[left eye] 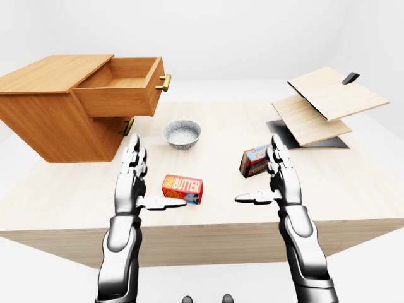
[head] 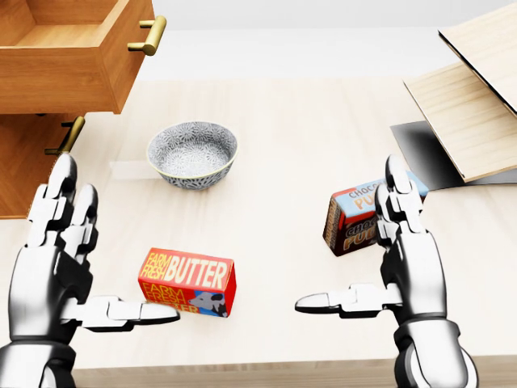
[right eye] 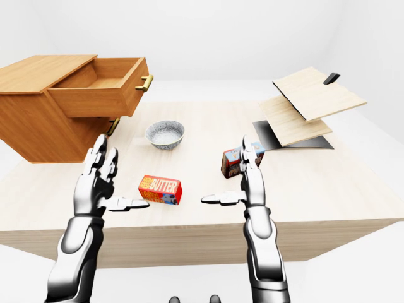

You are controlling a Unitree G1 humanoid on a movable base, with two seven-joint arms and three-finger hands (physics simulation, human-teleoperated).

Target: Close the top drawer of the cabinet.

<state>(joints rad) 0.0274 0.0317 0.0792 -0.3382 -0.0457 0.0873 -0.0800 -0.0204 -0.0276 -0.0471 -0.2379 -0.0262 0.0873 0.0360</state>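
Observation:
A wooden cabinet (left eye: pixel 44 107) stands on the table at the upper left of the left-eye view. Its top drawer (left eye: pixel 123 87) is pulled far out, with a brass handle (left eye: pixel 164 83) on its face. The lower drawer's handle (left eye: pixel 127 127) shows below, and that drawer looks shut. My left hand (left eye: pixel 134 173) is open, fingers up, below and to the right of the cabinet, apart from it. My right hand (left eye: pixel 278 173) is open and empty at the right. Neither hand touches the drawer.
A patterned bowl (left eye: pixel 182 134) sits beside the cabinet. A red butter box (left eye: pixel 182 188) lies between my hands. A chocolate pudding box (left eye: pixel 254 161) stands by my right hand. Stacked wooden boards (left eye: pixel 325 104) on a dark stand sit at the upper right. The table's near edge (left eye: pixel 208 237) runs below my hands.

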